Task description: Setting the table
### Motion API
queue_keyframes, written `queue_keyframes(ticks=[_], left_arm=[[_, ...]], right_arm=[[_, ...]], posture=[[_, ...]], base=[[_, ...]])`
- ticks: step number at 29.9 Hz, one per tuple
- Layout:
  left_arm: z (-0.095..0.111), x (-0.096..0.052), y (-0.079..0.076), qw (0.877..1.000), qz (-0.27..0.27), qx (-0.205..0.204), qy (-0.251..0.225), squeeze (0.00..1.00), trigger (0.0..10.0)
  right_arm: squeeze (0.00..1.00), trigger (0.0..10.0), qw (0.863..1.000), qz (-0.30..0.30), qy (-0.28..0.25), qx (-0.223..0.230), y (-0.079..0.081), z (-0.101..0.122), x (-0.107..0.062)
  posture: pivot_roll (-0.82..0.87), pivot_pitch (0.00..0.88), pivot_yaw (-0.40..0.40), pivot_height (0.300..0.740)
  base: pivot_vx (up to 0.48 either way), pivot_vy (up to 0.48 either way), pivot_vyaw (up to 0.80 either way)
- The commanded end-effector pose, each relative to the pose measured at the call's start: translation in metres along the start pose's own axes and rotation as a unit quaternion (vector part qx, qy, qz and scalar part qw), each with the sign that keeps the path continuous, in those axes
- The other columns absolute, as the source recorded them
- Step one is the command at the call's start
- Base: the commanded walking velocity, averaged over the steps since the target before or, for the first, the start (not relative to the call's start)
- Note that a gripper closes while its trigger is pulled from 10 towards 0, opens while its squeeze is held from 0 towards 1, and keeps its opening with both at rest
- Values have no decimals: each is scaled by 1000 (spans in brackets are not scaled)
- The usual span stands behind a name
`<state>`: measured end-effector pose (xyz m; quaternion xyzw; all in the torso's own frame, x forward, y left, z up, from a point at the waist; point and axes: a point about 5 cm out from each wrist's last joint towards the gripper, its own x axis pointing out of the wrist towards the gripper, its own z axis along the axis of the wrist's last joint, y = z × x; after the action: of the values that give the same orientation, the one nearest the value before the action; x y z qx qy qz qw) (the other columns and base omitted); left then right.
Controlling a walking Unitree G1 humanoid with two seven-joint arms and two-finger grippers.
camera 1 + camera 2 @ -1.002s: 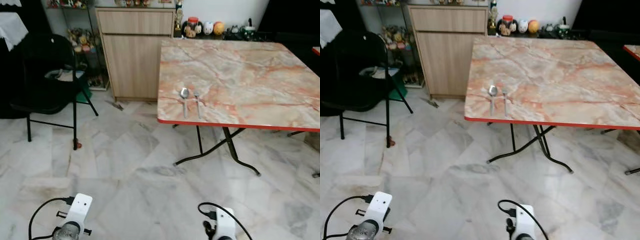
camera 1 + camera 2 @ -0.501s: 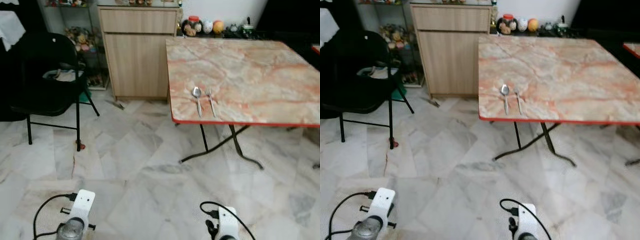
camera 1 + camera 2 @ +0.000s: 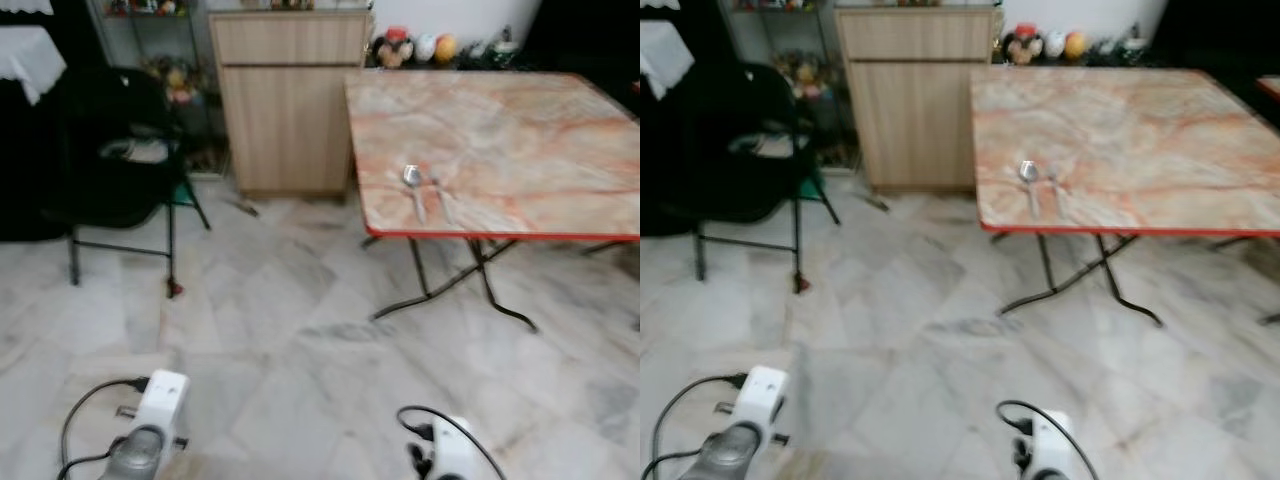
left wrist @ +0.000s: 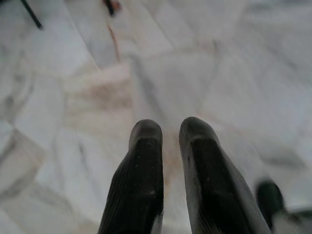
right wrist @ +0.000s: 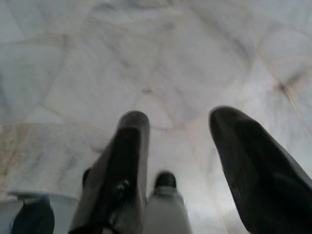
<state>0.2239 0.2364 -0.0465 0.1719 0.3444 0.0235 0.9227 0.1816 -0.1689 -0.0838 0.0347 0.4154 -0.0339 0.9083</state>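
The whole scene has slid rightward and slightly up across the head views since a second ago, which is the camera turning, while spoon and fork lie on the table just as they did. Both arms hang low over the marble floor (image 3: 270,340): the left gripper (image 4: 170,127) points down at pale tiles with its two black fingers nearly together, only a thin gap between the tips, holding nothing; the right gripper (image 5: 187,117) also faces the floor, its fingers spread wide apart and empty. Well ahead of both, and up to the right, stands the marble-patterned table (image 3: 520,130) with a red edge and black folding legs. Near its front left corner lies the spoon (image 3: 413,184), with the fork (image 3: 441,199) just beside it on the right, both blurred. Behind the table's left side stands a wooden cabinet (image 3: 288,95), and further left a black chair (image 3: 115,150)
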Motion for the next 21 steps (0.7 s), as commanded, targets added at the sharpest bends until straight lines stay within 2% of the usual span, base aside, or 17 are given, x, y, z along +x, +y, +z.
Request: queue_keyframes(ticks=[1, 21], left_arm=[[-1, 0, -5, 1000, -8, -5, 8, 0, 10000], [1, 1, -6, 1000, -9, -6, 1, 0, 10000]], right_arm=[[0, 10000, 1000, -14, -2, 2, -11, 1, -1], [0, 10000, 1000, -12, -3, -12, -10, 1, -1]], posture=[[56, 0, -15, 740], [57, 0, -18, 740]], base=[[247, 0, 0], [268, 0, 0]])
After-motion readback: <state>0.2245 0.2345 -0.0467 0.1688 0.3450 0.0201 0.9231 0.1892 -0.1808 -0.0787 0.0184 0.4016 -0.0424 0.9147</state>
